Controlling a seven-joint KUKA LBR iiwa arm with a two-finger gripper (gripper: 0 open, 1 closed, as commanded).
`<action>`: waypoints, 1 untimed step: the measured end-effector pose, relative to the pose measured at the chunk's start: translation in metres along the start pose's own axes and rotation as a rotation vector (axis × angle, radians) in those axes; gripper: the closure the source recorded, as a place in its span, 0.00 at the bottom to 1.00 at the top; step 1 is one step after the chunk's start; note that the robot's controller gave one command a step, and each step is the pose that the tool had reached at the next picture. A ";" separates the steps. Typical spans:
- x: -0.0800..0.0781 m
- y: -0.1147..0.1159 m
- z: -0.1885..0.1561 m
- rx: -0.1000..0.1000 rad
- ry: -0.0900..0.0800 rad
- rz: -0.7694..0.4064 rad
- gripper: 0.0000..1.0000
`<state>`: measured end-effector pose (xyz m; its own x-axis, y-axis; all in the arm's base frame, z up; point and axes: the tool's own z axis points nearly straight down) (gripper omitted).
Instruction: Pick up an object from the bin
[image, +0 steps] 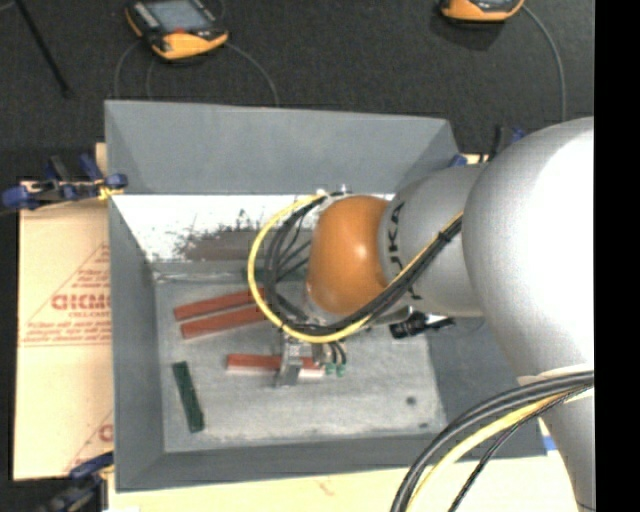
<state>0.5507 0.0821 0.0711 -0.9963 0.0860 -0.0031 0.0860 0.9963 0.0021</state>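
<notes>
— Which piece should you be watching?

— The short red bar (250, 363), lying flat on the bin floor a little below the middle of the frame. Your gripper (291, 372) is down across that bar, right of its middle, low over the floor and seemingly touching it.

— Is the gripper open or closed on it?

— You cannot tell from here. The orange wrist cover (345, 255) and the cables (262, 262) looped round it sit right above and hide the detail.

— So how far along are you?

— Not picked, I'd judge. The bar lies flat on the floor and is not lifted. The approach looks done; a sure grasp and the lift are left.

— What lies around it?

— The small green bits just right of the gripper are fittings on the ends of your own dark tubes. The two longer red bars (218, 313) lie side by side up and to the left, apart from the short one. A dark green strip (187, 397) lies toward the lower left, well apart. The bars and the strip rest in the grey bin (300, 150).
</notes>
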 end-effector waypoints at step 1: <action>0.000 0.000 0.000 0.000 0.000 0.000 1.00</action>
<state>0.5507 0.0821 0.0711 -0.9963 0.0859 -0.0031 0.0859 0.9963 0.0021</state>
